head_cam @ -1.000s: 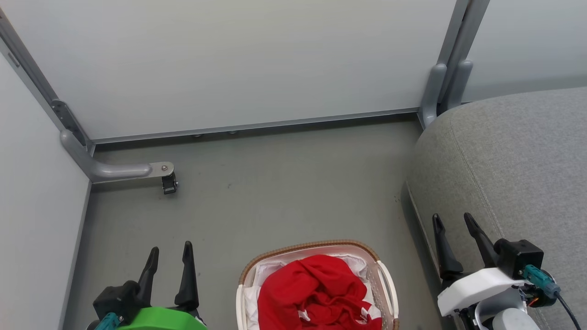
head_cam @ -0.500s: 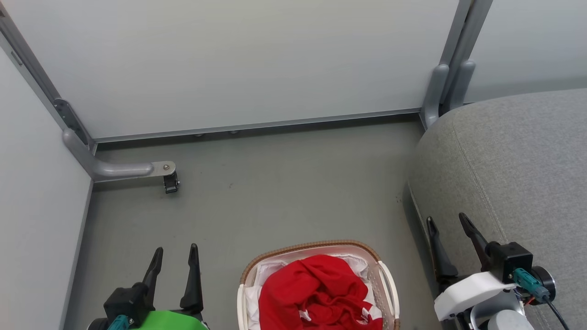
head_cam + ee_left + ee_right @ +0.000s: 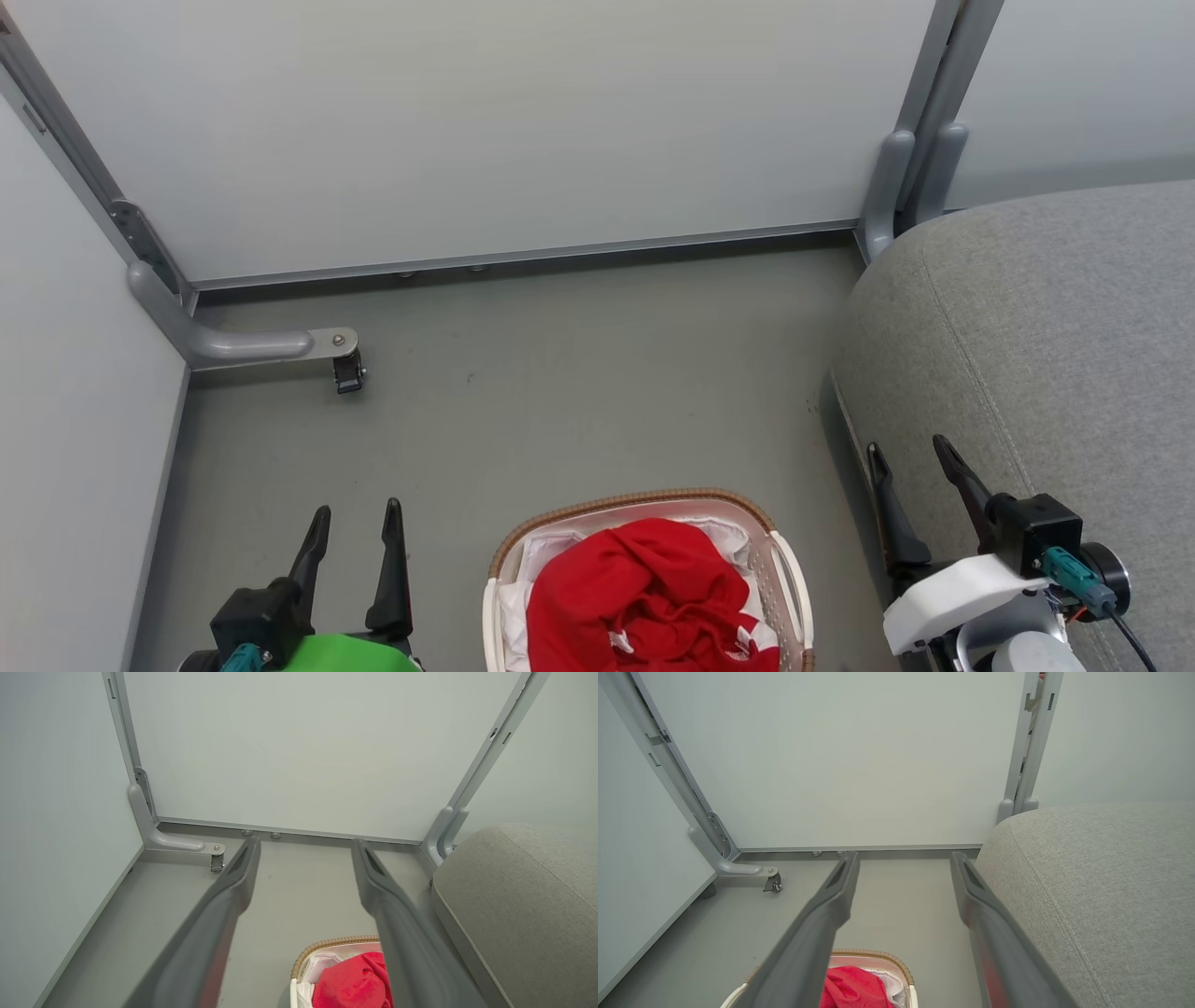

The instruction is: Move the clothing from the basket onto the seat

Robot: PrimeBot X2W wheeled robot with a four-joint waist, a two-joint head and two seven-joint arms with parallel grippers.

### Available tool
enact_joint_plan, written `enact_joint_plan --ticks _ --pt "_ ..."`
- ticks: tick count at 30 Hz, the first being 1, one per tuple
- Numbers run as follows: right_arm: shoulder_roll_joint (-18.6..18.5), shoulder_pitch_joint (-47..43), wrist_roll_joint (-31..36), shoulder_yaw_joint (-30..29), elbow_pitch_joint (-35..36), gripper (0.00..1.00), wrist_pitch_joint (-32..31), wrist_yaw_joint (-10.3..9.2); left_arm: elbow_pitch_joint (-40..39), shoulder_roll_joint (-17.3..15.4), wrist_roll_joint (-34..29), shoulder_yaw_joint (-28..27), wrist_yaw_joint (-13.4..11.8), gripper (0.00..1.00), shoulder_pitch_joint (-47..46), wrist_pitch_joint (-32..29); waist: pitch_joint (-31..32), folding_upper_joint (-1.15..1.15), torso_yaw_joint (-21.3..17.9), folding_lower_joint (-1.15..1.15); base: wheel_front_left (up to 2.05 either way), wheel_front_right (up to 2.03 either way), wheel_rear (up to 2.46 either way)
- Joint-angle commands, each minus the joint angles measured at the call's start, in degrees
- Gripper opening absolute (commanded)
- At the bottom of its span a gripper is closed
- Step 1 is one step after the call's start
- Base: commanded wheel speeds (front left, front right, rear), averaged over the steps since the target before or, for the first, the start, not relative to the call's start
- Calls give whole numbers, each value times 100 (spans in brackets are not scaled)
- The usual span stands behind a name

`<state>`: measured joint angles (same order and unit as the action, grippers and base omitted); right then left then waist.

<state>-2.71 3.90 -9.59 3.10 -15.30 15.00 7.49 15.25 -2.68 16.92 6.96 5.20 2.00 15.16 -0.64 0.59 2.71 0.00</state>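
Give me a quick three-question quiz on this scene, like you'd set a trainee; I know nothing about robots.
1. True or false: the red clothing lies inside the basket.
2. On which side of the basket does the grey seat stand? A) the robot's left B) the robot's right C) underneath it
3. Fill in: the left gripper and the right gripper both hold ____.
Key: 1 true; 2 B; 3 nothing, as both are open.

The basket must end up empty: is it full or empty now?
Not empty: crumpled red clothing sits heaped inside the basket, on its white liner.
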Motion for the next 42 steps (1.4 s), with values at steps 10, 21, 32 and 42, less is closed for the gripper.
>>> enact_joint_plan --ticks 10,21,32,42 --pt "-32 -50 -7 -43 16 100 29 0 -34 -38 -21 -11 -13 100 46 0 -59 -59 -15 0 0 0 0" --pt "-33 316 99 -137 255 100 28 0 -20 -37 -311 185 61 100 -489 -1 -721 -59 -81 0 0 0 0" --pt "-30 1056 374 -357 682 100 28 0 603 -35 -634 566 152 100 -2049 -2 -2276 -59 -307 0 0 0 0" --pt "-26 1624 247 -381 886 100 28 -1 2096 -37 -1060 1474 196 100 -3092 -2 -3458 -59 -643 0 0 0 0"
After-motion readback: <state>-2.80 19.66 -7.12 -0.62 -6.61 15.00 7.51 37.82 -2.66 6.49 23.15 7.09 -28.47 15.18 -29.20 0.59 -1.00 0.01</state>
